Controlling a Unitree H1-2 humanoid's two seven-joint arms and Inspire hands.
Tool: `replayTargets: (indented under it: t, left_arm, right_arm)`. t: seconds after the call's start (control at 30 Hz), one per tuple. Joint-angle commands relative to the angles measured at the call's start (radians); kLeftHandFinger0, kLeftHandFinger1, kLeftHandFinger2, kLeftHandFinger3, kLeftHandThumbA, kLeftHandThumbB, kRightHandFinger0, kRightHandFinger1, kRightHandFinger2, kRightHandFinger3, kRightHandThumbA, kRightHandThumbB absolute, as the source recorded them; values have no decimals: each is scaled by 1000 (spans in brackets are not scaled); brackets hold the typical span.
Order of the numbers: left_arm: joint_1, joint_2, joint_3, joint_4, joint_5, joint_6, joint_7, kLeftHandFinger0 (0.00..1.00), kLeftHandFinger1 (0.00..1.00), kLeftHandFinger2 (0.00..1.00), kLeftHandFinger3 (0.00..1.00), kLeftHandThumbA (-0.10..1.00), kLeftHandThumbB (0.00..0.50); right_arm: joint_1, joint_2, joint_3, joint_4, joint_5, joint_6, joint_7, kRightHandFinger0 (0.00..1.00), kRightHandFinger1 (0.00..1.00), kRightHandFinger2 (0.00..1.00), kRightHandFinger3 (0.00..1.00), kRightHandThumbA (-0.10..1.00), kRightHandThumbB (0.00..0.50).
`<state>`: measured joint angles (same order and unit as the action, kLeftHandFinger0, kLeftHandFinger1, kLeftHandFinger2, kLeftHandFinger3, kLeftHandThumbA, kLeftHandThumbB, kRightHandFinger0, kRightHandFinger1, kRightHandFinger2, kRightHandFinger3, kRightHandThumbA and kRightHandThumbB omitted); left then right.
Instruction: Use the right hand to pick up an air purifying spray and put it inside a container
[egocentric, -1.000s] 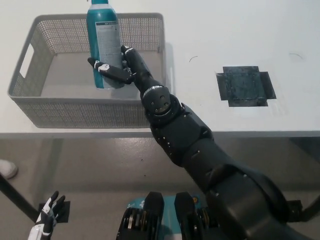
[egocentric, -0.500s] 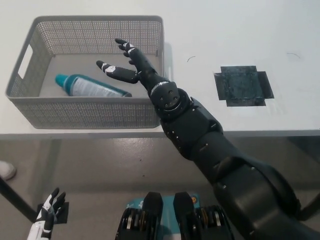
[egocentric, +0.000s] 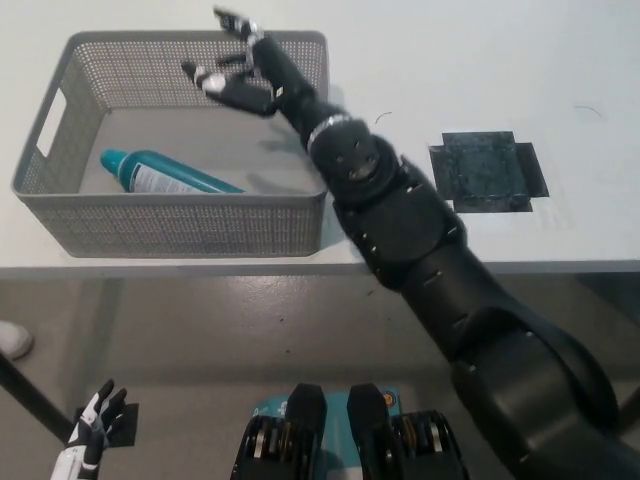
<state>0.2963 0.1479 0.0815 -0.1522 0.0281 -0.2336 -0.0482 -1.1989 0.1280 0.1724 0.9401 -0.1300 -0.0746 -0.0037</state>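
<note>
A teal air purifying spray can (egocentric: 165, 176) lies on its side on the floor of the grey mesh basket (egocentric: 70, 220), near its front wall, cap toward the left. My black right hand (egocentric: 243, 72) hovers open above the basket's back right part, fingers spread, holding nothing and clear of the can. My white left hand (egocentric: 88, 435) hangs low at the picture's bottom left, below the table, fingers apart.
The basket stands at the left of the white table (egocentric: 450, 60). A dark square patch (egocentric: 488, 171) lies on the table to the right. The table's front edge (egocentric: 500, 266) runs across the middle of the view, with floor below.
One second ago my right hand held the can upright over the basket. It let go, the can dropped and now lies flat, and the hand has risen up and back.
</note>
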Motion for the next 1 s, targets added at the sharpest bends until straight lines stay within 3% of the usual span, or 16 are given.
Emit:
replayTargets:
  t: [0.0, 0.17, 0.2, 0.37, 0.47, 0.63, 0.8, 0.9, 0.97]
  left_arm:
    - [16, 30, 19, -17, 5, -21, 1, 1000, 1000, 1000, 1000, 1000, 262]
    - [20, 22, 24, -9, -15, -24, 1, 1000, 1000, 1000, 1000, 1000, 266]
    - [24, 21, 23, -13, -16, -18, -1, 1000, 1000, 1000, 1000, 1000, 283]
    - [35, 31, 31, -18, -19, -13, -4, 1000, 1000, 1000, 1000, 1000, 275]
    - [43, 36, 37, -12, -20, -28, -3, 1000, 1000, 1000, 1000, 1000, 226]
    - [56, 32, 48, -3, -46, -28, -5, 1000, 1000, 1000, 1000, 1000, 232]
    - [80, 34, 59, 4, -51, -38, -7, 1000, 1000, 1000, 1000, 1000, 220]
    - [86, 35, 62, 7, -52, -39, -9, 1000, 1000, 1000, 1000, 1000, 234]
    - [87, 36, 65, 10, -59, -38, -11, 1000, 1000, 1000, 1000, 1000, 236]
  right_arm:
    - [-45, -45, -33, -255, 40, 97, 72, 1000, 1000, 1000, 1000, 669, 500]
    - [-16, -83, -48, -463, 73, 154, 117, 1000, 1000, 1000, 1000, 665, 500]
    - [7, -98, -46, -537, 65, 168, 118, 1000, 1000, 1000, 1000, 712, 500]
    - [132, -144, -72, -845, 88, 268, 126, 1000, 1000, 1000, 1000, 740, 500]
    - [239, -184, -98, -1018, 105, 273, 130, 1000, 1000, 1000, 1000, 784, 481]
    - [432, -260, -145, -1242, 82, 258, 118, 1000, 1000, 1000, 1000, 730, 480]
    - [685, -346, -204, -1383, 99, 215, 122, 1000, 1000, 1000, 1000, 765, 454]
    - [882, -409, -234, -1412, 77, 108, 126, 1000, 1000, 1000, 1000, 749, 416]
    - [989, -424, -245, -1422, 57, 85, 115, 1000, 1000, 1000, 1000, 763, 420]
